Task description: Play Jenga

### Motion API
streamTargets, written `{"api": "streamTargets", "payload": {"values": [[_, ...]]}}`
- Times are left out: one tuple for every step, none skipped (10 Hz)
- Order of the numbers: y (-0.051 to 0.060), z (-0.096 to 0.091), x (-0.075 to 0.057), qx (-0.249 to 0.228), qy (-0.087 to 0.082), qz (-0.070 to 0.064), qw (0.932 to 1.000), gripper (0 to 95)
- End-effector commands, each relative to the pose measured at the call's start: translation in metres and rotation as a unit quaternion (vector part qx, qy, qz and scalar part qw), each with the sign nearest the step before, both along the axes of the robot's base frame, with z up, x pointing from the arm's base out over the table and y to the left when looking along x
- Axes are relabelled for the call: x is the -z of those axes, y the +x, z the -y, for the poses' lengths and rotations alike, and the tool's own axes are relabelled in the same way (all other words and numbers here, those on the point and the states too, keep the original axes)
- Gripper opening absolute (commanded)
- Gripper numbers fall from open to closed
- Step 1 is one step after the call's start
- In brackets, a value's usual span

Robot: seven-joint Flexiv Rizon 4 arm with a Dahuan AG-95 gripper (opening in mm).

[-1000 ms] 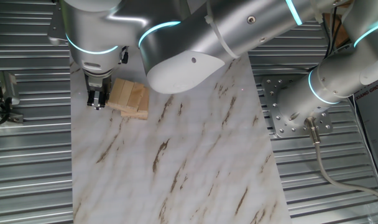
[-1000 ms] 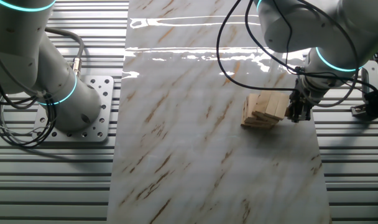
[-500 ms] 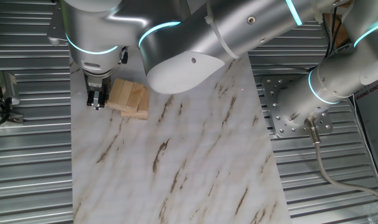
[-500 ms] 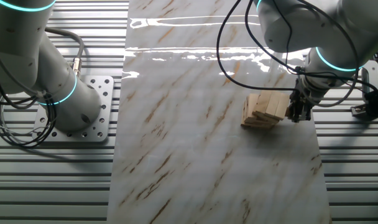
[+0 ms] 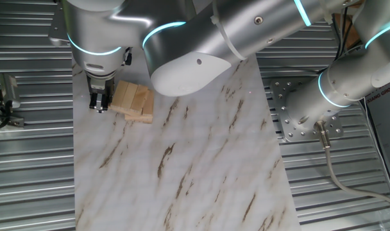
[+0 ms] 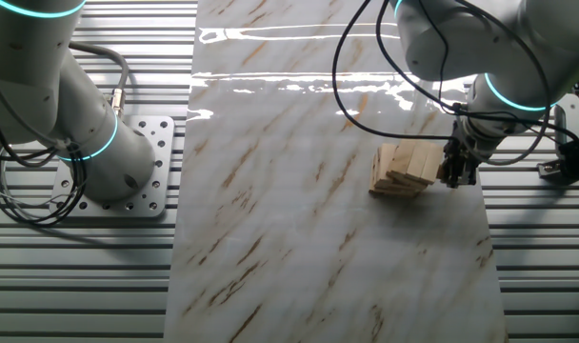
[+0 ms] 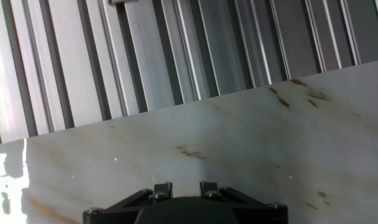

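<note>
Near one edge of the marbled white board (image 5: 182, 160), the small pale-wood Jenga stack (image 5: 133, 101) stands. The black two-finger gripper (image 5: 100, 102), fingers partly open, sits just beside it, apparently poised to push a block; next needs a gentle, straight nudge.

Gripper at the edge of the Jenga stack

The Jenga (image 6: 404, 169) stack sits low on the marble board (image 6: 299, 219), near its right edge, its layers slightly askew. The gripper (image 6: 456, 175) hangs just beside the stack's right side, fingers pointing down and drawn close together; whether they touch the wood is unclear. The arm's base (image 6: 109, 162) stands on the ribbed metal table (image 6: 80, 276) at left.
</note>
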State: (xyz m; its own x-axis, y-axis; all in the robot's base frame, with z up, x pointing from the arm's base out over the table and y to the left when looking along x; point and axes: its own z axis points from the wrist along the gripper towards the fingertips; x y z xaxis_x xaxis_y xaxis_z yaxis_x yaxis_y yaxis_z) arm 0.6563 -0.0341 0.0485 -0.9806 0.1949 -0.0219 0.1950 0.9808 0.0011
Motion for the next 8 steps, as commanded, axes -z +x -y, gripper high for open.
{"api": "streamTargets", "payload": {"values": [[0.0,-0.0002,-0.0002,-0.001,-0.001,0.0,1.0,0.0],[0.0001,-0.0001,-0.0001,0.0,-0.001,0.0,1.0,0.0],[0.0003,0.0,0.0004,0.001,-0.002,0.002,1.0,0.0],[0.0005,0.0003,0.0012,0.001,-0.002,0.002,1.0,0.0],[0.0006,0.0005,0.0015,0.001,-0.002,0.002,1.0,0.0],[0.0009,0.0007,0.0014,0.001,-0.001,0.002,1.0,0.0],[0.0015,0.0009,0.0008,0.001,0.0,0.002,1.0,0.0],[0.0017,0.0011,0.0004,0.001,0.0,0.001,1.0,0.0]]}}
